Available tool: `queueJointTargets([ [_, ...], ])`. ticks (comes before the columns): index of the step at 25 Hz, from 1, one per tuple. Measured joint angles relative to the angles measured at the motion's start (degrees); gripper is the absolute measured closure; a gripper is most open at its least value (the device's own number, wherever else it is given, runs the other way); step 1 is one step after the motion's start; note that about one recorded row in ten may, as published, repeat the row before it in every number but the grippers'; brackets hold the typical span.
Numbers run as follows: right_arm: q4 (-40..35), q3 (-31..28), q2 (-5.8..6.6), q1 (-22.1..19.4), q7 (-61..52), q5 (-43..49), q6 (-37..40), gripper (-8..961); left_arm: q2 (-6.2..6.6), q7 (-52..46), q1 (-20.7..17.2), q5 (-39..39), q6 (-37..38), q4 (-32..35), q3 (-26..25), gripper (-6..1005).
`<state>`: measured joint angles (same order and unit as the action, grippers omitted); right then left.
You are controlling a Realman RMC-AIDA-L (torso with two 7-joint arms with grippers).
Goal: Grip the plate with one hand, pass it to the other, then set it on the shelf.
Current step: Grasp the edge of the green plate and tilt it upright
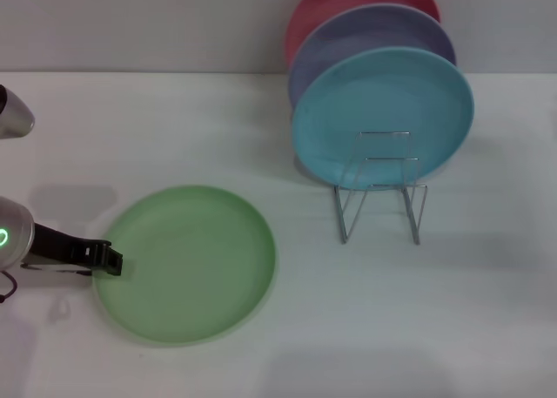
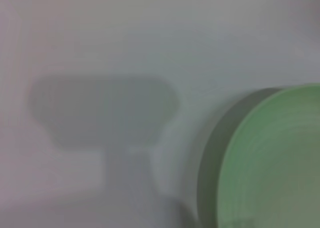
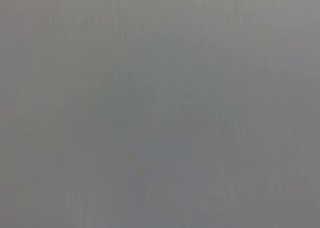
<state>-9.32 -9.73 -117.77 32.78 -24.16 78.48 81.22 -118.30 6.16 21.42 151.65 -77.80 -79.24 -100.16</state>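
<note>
1. Nearest to us in the head view lies one round, shallow, matte light-green plate (image 1: 187, 263), flat on the white table (image 1: 452, 320).
2. We count one gripper in view: the left gripper (image 1: 108, 259), black and two-fingered on a silver wrist with a green ring light, reaching in from the table's left edge.
3. Its tip sits at the plate's left rim, touching or just over it; its fingers are about half open, but we cannot tell whether they have hold of the rim.
4. From the left wrist view we see one curved portion of the green plate (image 2: 275, 163) with its shadow beside it, and a blurred dark shadow on the table further off.
5. Well beyond the left gripper, on the far side of the plate from it, stands one thin silver wire dish rack (image 1: 381, 189) with upright looped dividers.
6. We count three plates standing on edge in that rack: one turquoise-blue plate (image 1: 383, 111) in front, one lavender plate (image 1: 370, 32) behind it, and one pink-red plate (image 1: 348, 2) at the back.
7. That makes four plates in all.
8. Our right wrist view shows only a plain grey field, and the right gripper appears in no view.
</note>
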Motion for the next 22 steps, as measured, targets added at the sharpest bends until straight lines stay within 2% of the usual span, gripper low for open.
queueJointTargets([
  [8, 0.0, 0.0, 0.00, 0.2, 0.0, 0.0, 0.0, 402, 0.00, 0.1, 0.8, 0.9, 0.0, 0.9, 0.0, 633],
  [10, 0.0, 0.0, 0.00, 0.3, 0.0, 0.0, 0.0, 402, 0.00, 0.1, 1.1, 0.9, 0.0, 1.3, 0.0, 762],
  [22, 0.0, 0.2, 0.03, 0.5, 0.0, 0.0, 0.0, 402, 0.08, 0.5, 2.1, 0.9, 0.4, 2.7, 0.0, 824],
])
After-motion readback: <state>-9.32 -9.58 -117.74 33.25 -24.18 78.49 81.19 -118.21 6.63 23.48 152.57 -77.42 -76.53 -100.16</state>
